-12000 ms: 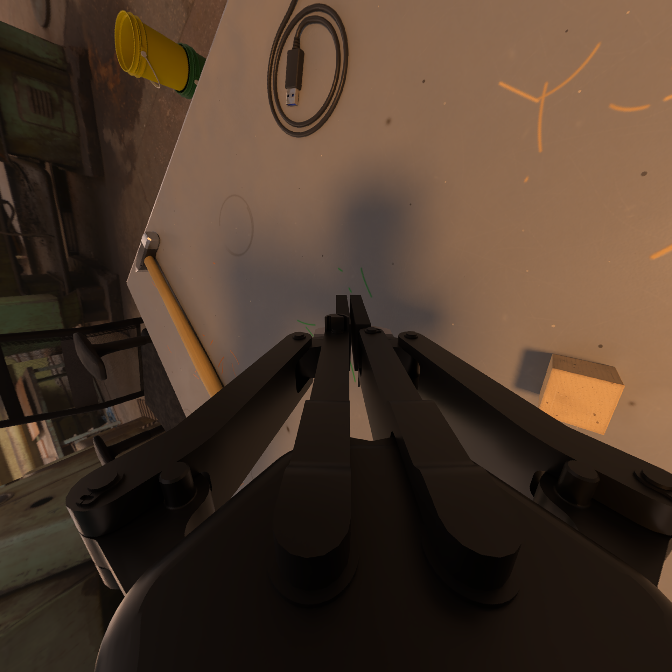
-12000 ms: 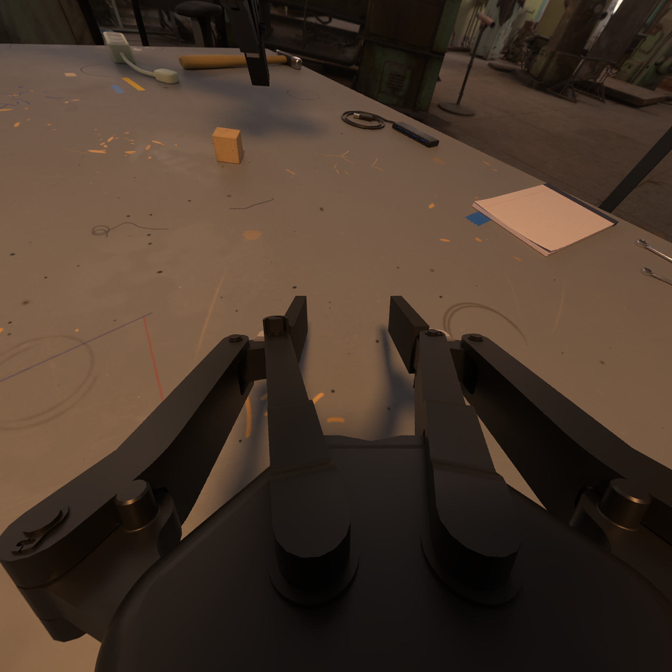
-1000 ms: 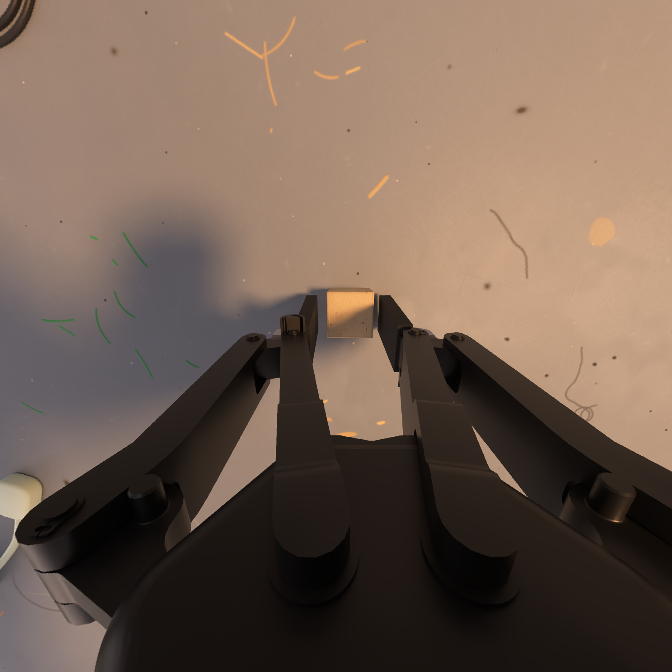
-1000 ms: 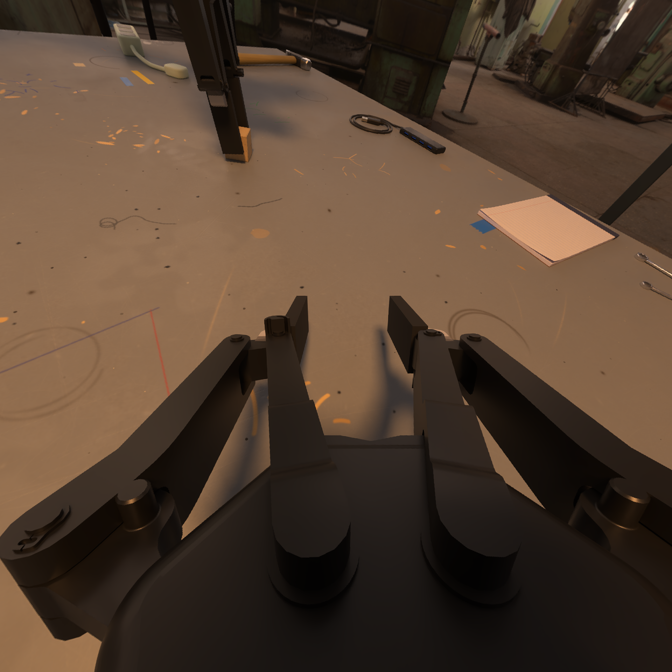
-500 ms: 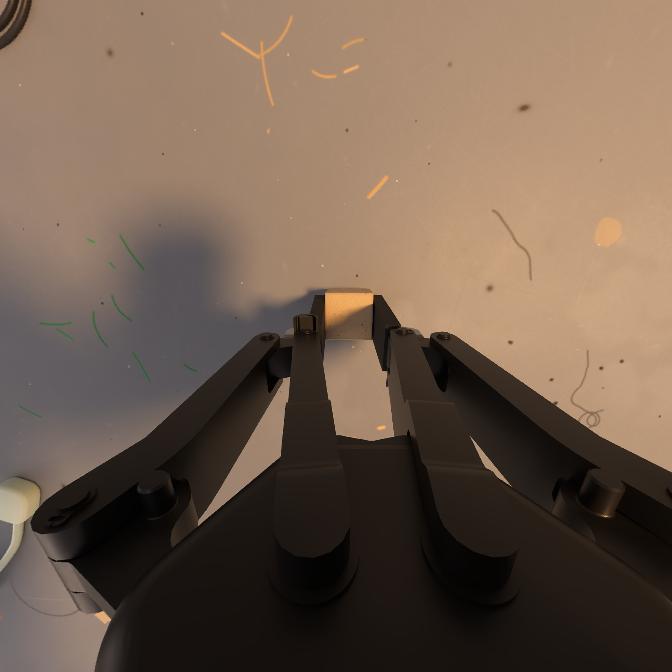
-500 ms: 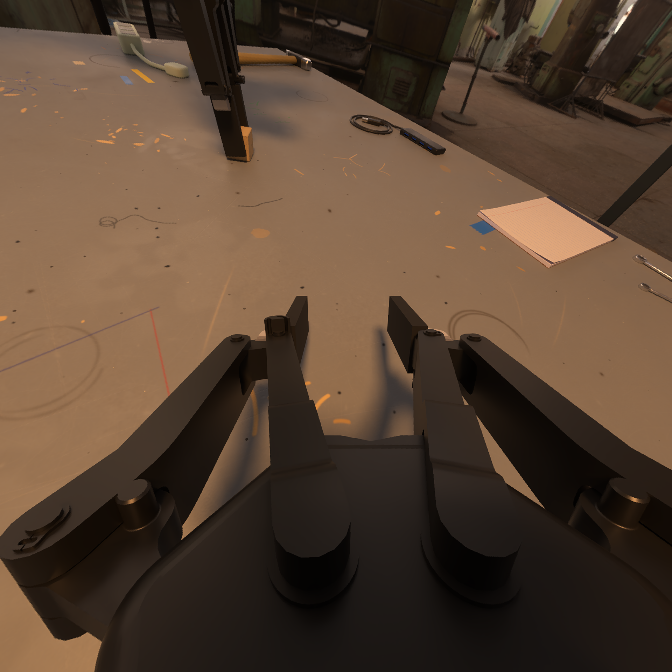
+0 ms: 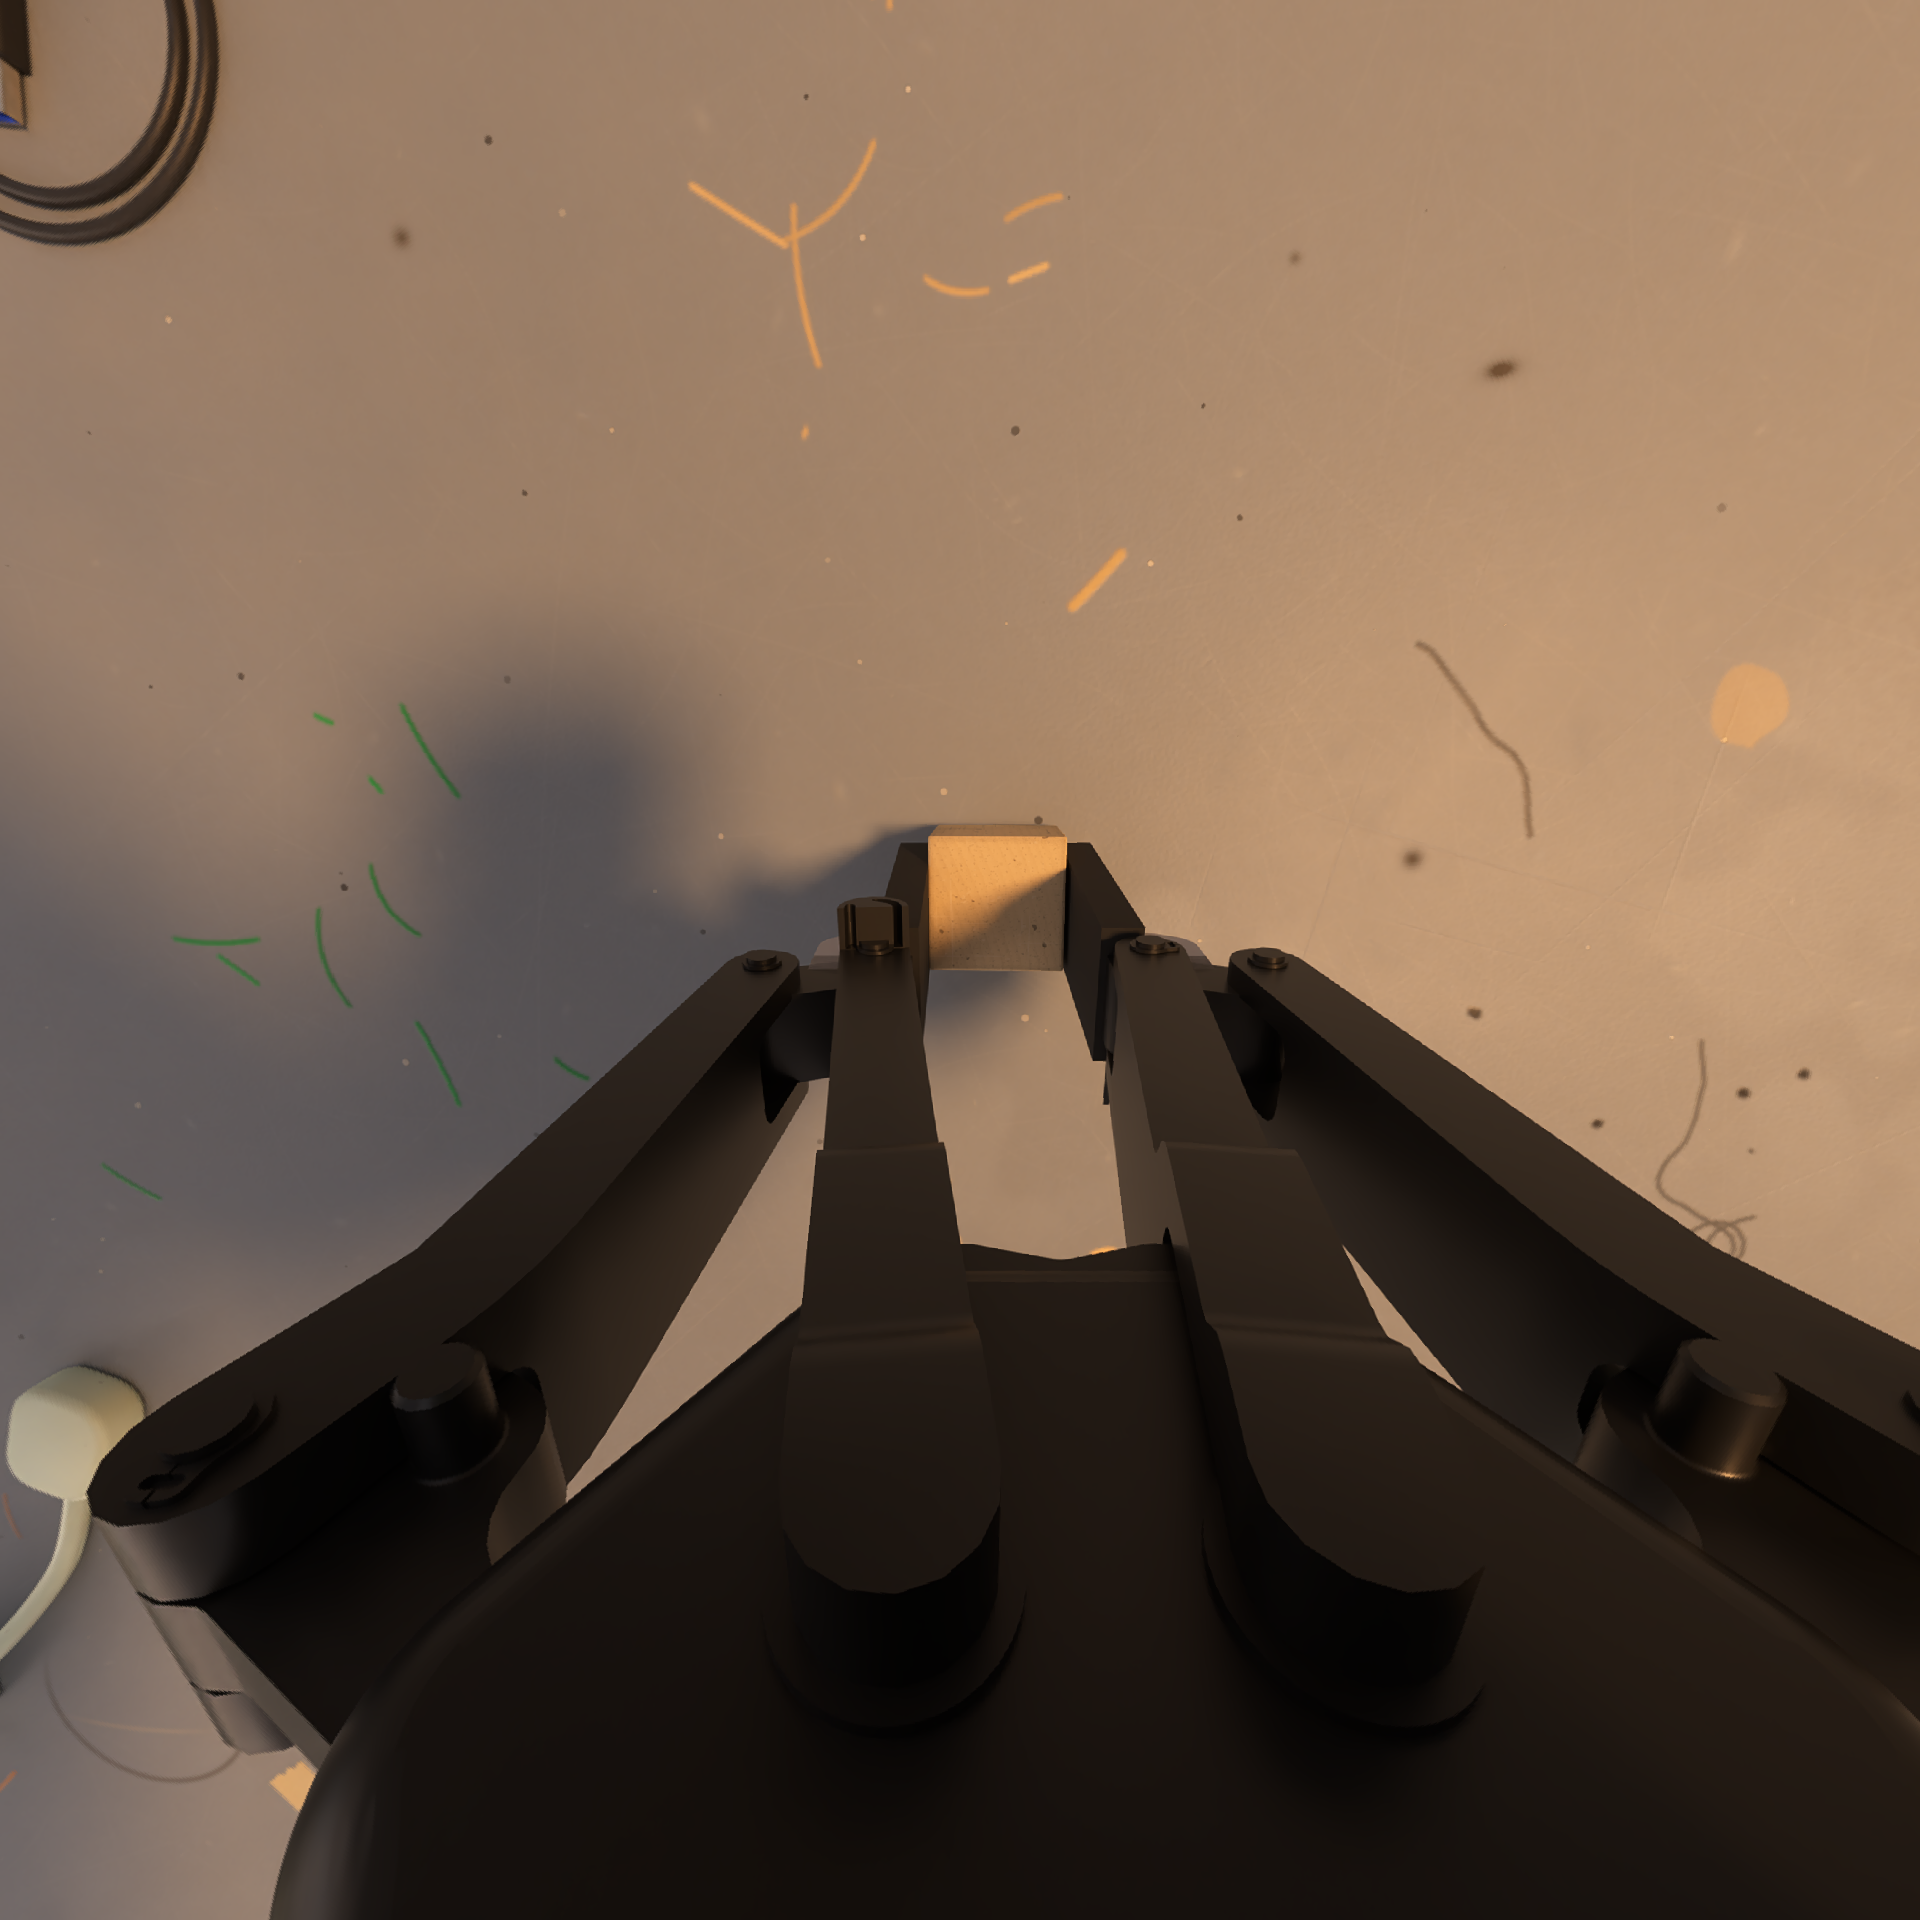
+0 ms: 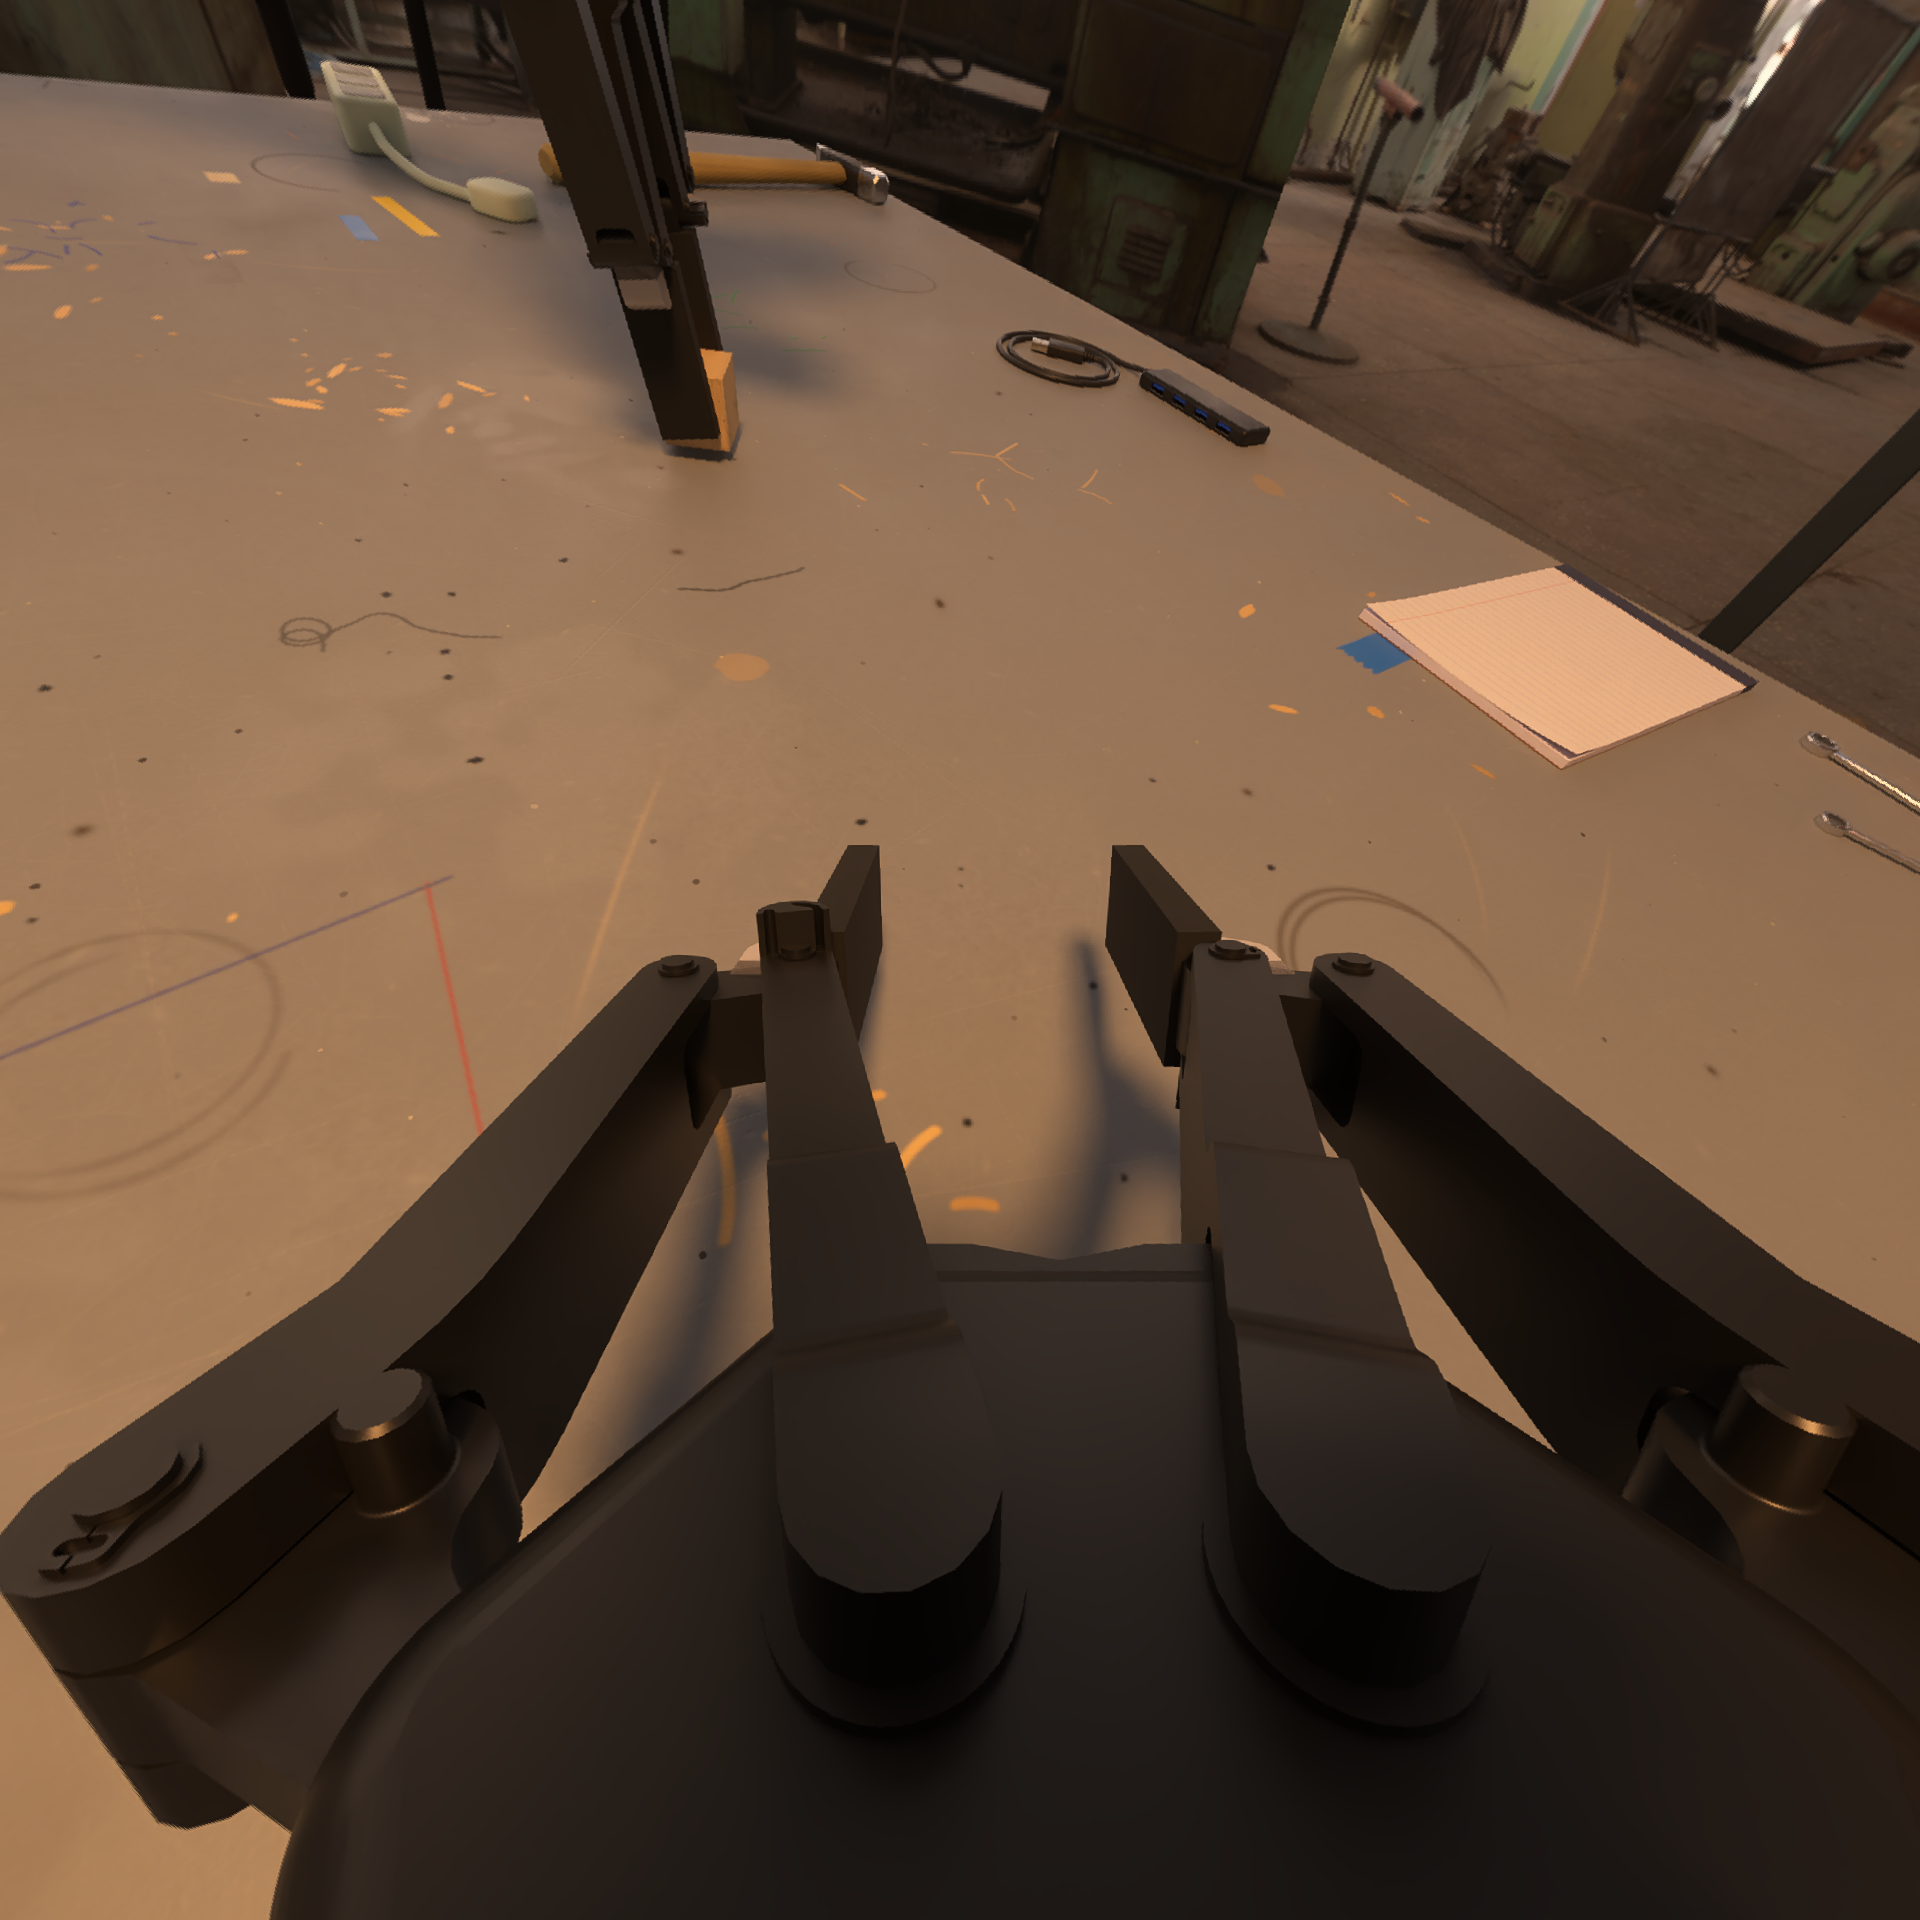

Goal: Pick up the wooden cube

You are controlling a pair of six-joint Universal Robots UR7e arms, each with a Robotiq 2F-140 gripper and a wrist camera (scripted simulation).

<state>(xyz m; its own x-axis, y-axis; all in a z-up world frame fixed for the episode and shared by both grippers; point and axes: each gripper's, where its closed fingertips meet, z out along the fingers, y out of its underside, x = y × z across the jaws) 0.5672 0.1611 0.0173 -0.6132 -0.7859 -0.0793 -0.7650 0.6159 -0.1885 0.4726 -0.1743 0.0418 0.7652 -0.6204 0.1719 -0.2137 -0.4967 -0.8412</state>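
My left gripper (image 7: 995,902) clamps the small pale wooden cube (image 7: 995,896) between both fingertips.

The cube sits at the grey, paint-flecked table (image 7: 1351,468), a thin shadow under it in the right wrist view; whether it touches I cannot tell. My right gripper (image 8: 995,914) hovers over the near table, fingers spread and holding nothing. Far off lie a coiled black cable (image 8: 1049,355) and a white lined notepad (image 8: 1548,655) to the right.

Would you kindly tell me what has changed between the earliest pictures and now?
The left gripper travelled across the table to the wooden cube, came down and shut on it; the cube looks barely raised, if at all. The right gripper stayed open and unmoved.
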